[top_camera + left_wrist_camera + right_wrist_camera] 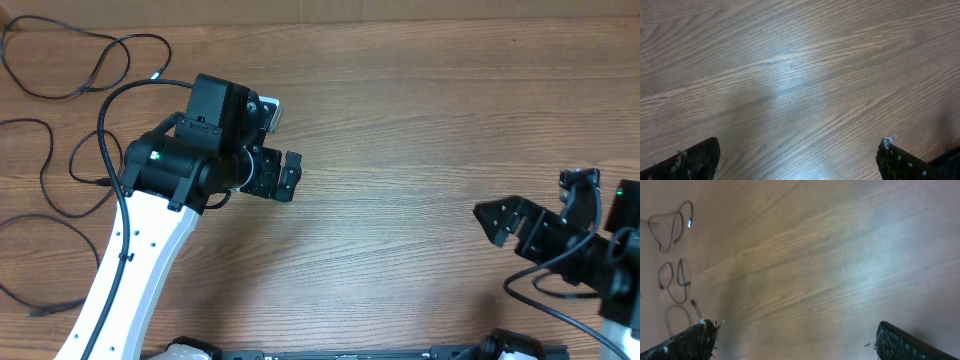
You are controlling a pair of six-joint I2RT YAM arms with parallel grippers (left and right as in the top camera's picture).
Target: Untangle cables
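Cables [47,165] sprawl across the wooden table [400,120], partly cut off, beyond the empty, released right gripper; left gripper likewise empty and released.

We see open table [400,130] mid-span, cables [60,97] looped along our left edge, left arm [130,260] beside them

Thin black cables [60,96] look matt against a wood-grain table [400,130] with a soft sheen; the left arm [130,270] shows smooth white plastic.
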